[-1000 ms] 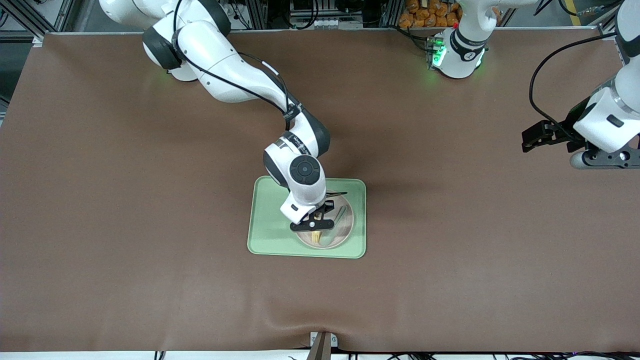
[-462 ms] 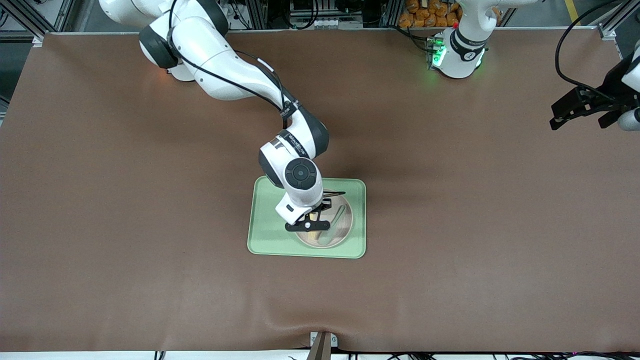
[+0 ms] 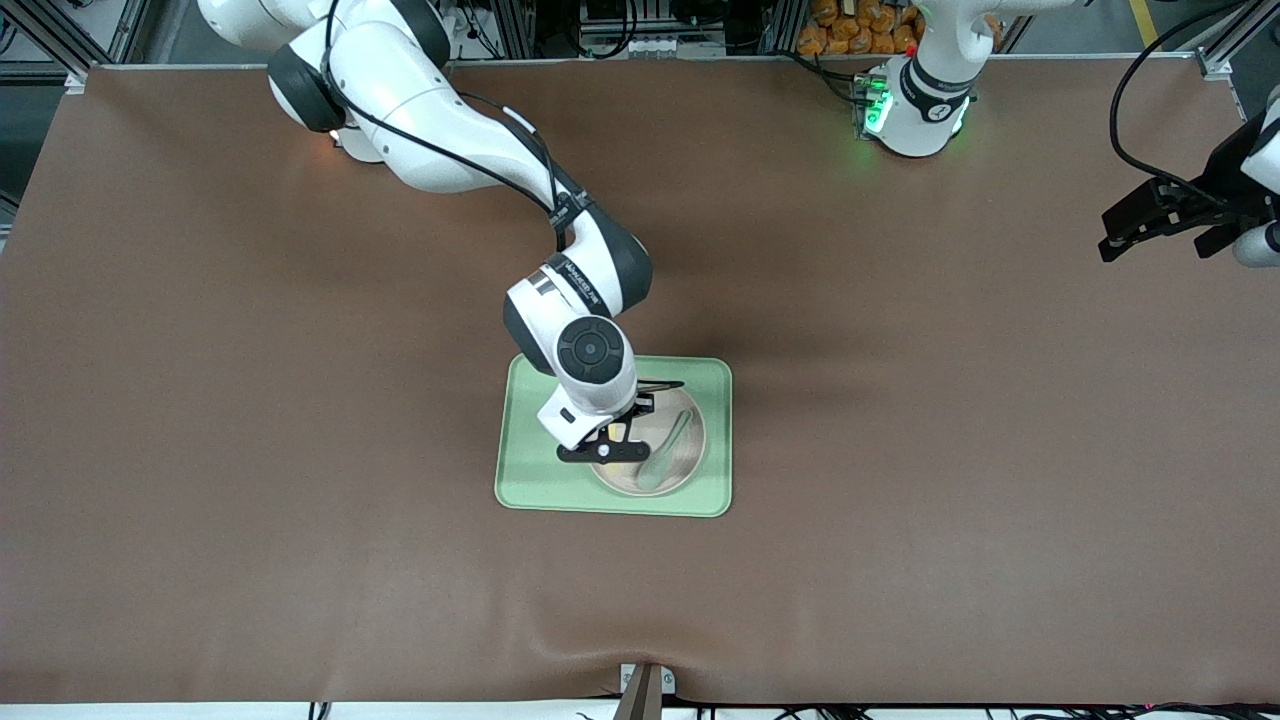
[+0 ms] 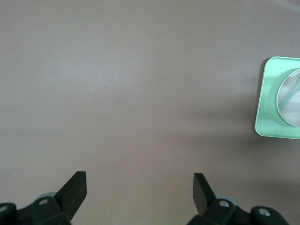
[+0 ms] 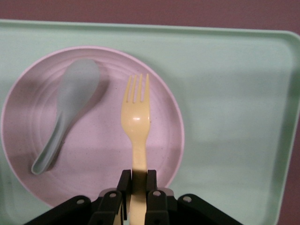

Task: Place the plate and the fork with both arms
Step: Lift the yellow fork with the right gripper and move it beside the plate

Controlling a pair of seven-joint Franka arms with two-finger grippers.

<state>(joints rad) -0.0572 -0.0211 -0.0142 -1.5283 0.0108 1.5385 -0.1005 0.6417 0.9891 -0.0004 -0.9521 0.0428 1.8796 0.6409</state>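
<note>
My right gripper (image 5: 137,187) is clamped on the handle of the yellow fork (image 5: 136,119), and over the last second it has lifted the fork clear of the plate (image 3: 680,470); a second ago the tines lay near the plate's rim nearest the front camera, now they hang above its side away from the grey-green spoon (image 5: 65,112) that remains lying in the plate. The plate sits on the green tray (image 3: 525,470), at the end toward the left arm. Whether the fork has fully left the plate's surface I cannot tell for certain, though the shadow under it suggests so. My left gripper (image 4: 139,190), fingers wide apart and holding nothing, has pulled back to its own end of the table (image 3: 900,450) and waits. Judgement: fork pickup done, placement next.
</note>
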